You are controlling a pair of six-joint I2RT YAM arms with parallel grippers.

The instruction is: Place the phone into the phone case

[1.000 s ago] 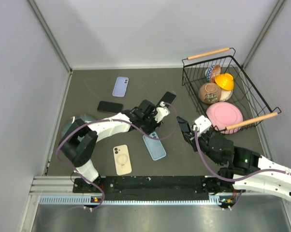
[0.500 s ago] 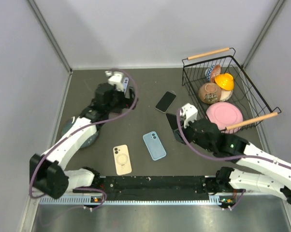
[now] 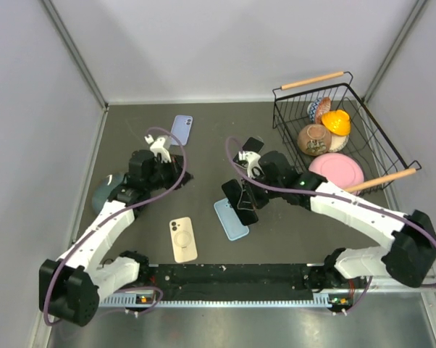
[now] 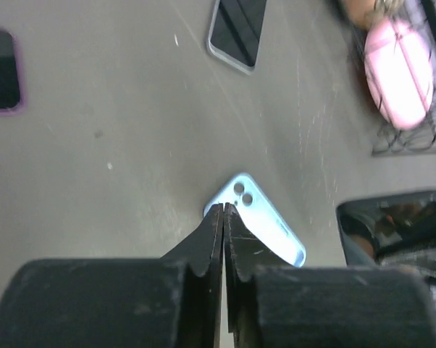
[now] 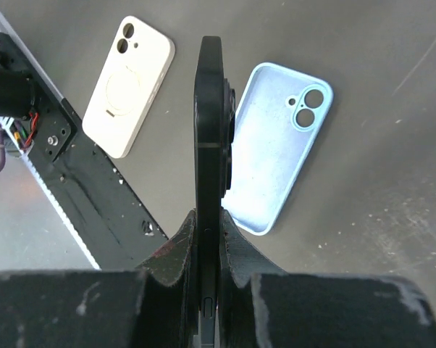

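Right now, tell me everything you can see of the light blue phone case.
The light blue phone case lies flat on the table, near the front middle, right of the cream case. Matte, soft-looking plastic, rounded corners, raised rim, apparently hollow side up and empty; a pill-shaped camera cutout with two round holes. The black phone, pinched edge-on in the right tool, hangs over its edge; contact unclear.

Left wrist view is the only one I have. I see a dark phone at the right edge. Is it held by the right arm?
Observer: Yes, the right fingers clamp the black phone by its long side, on edge.
Operator: Is the light blue case open side up?
Observer: Yes, it shows its hollow inside; the phone is not in it.
Operator: Anything near it?
Observer: A cream case lies beside it.
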